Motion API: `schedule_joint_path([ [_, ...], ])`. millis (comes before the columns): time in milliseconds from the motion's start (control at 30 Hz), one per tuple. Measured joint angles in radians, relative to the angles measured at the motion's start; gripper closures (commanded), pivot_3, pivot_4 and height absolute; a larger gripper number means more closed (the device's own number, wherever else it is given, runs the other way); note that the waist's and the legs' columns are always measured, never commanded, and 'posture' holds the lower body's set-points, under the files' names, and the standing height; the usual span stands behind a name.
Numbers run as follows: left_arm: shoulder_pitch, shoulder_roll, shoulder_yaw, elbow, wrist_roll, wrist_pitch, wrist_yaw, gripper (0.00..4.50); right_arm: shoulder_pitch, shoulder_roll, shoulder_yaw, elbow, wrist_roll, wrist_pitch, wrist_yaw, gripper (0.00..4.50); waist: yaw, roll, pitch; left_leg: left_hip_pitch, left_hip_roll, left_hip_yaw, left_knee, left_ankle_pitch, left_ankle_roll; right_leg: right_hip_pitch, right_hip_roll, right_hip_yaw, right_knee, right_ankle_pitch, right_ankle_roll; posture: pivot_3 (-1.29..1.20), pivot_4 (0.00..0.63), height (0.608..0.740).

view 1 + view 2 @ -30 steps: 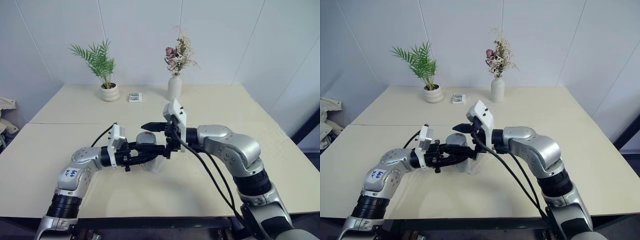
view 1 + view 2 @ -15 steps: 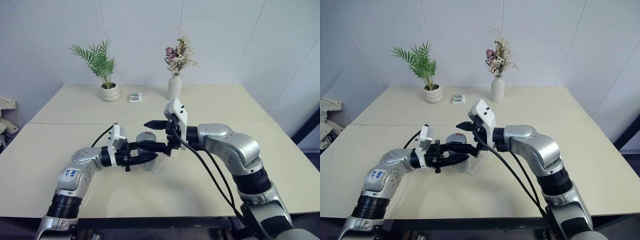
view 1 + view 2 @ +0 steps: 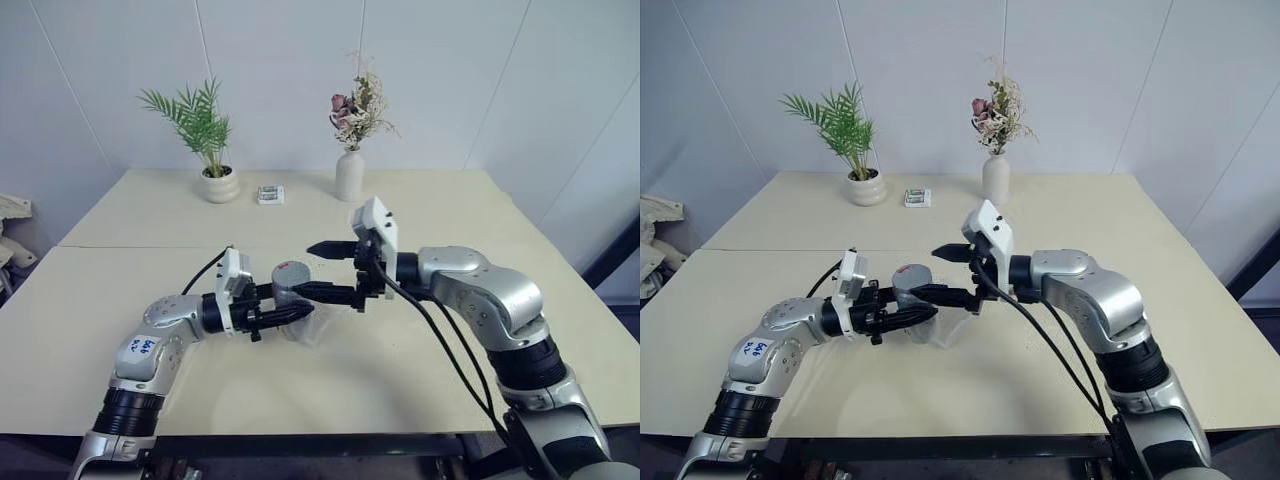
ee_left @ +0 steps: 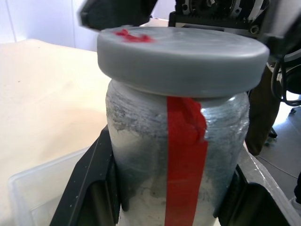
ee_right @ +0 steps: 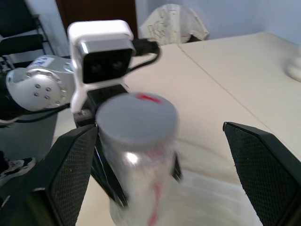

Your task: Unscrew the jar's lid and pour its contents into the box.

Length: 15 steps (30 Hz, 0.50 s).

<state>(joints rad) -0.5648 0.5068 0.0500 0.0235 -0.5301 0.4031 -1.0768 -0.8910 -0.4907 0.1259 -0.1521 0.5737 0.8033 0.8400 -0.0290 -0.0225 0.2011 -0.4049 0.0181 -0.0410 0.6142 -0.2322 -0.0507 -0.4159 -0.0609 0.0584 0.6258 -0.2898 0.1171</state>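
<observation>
The left tool (image 3: 290, 313) is clamped on the small silvery-clear jar with a red stripe (image 4: 176, 155), holding it above the shallow clear plastic box (image 3: 318, 328) near the desk's (image 3: 120, 300) centre. The flat grey lid (image 4: 181, 59) is on, so unscrewing is the step in hand. The right tool (image 3: 322, 270), at three o'clock of the jar, stands wide open and empty; it is drawing away to the right, one finger dragging along the lid to turn it.

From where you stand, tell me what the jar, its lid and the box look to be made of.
The jar: clear plastic or glass, cloudy and scuffed, with a strip of red tape down its side. The lid: matte grey, smooth and moulded, likely plastic rather than metal, with a red mark on top. The box: thin translucent plastic, milky, with low walls that let the table show through.
</observation>
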Motion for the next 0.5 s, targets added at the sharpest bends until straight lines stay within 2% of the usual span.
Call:
schedule_joint_path([
  [300,0.000,-0.003,-0.008,-0.010,-0.002,-0.001,-0.024,2.49,0.018,-0.047,-0.068,0.040,-0.022,0.000,0.000,0.04,-0.002,0.000,0.000,0.000,0.001,0.000,0.000,0.000,0.000,0.000,0.001,0.000,0.000,0.000,0.000,0.00,0.150,0.740],
  [500,0.000,-0.002,-0.009,-0.011,-0.002,-0.001,-0.029,2.49,0.044,-0.046,-0.103,0.027,0.034,0.004,0.032,0.04,-0.001,0.000,0.000,0.000,0.000,0.000,0.000,0.000,0.000,0.000,0.000,0.000,0.000,0.000,0.000,0.00,0.150,0.740],
])
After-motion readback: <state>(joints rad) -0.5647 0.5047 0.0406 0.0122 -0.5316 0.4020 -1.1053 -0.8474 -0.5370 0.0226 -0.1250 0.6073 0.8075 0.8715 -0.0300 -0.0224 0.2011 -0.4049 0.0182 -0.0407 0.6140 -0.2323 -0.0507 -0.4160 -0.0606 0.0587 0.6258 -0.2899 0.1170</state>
